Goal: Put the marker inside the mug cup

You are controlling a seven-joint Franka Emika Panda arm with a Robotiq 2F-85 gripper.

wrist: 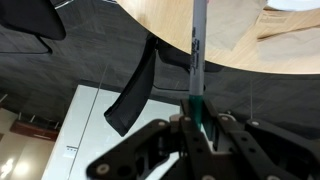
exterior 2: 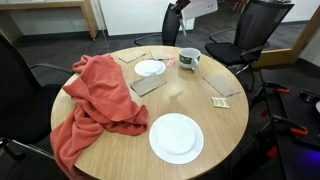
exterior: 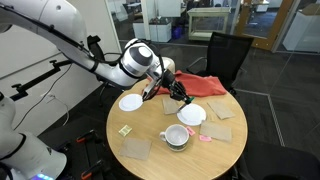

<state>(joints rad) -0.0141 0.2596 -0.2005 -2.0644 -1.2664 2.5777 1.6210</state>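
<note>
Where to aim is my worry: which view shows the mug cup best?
An exterior view shows it best: the mug cup stands near the camera, unblocked, its opening seen from above. In an exterior view at a lower angle, it shows mostly its side wall. The wrist view shows none of it.

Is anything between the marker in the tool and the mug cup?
Nothing visible blocks it. The tool holds the marker above the table; only a flat white plate, sticky notes and napkins lie beside the mug cup.
</note>
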